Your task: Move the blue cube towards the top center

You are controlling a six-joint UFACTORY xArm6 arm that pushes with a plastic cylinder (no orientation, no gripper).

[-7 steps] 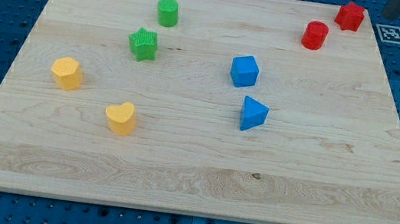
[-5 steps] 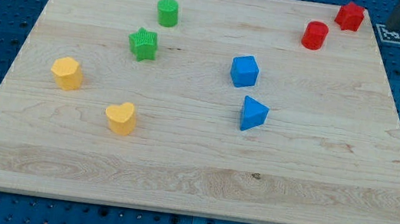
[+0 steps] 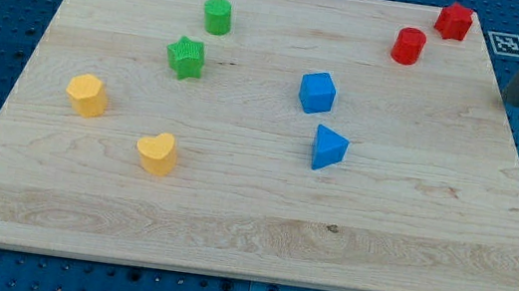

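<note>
The blue cube [image 3: 317,92] sits a little right of the board's centre. A blue triangular block [image 3: 329,147] lies just below it, toward the view's bottom. My tip [image 3: 517,102] is at the board's right edge, far to the right of the blue cube and slightly above its level. It touches no block.
A red cylinder [image 3: 408,46] and a red block [image 3: 454,20] sit at the top right. A green cylinder [image 3: 217,15] and green star [image 3: 186,57] are at the upper left. A yellow block [image 3: 87,95] and yellow heart [image 3: 156,152] lie at the left. A marker tag [image 3: 507,42] is off the board.
My rod has come down from the view's top right corner along the board's right edge toward the bottom. No block has moved.
</note>
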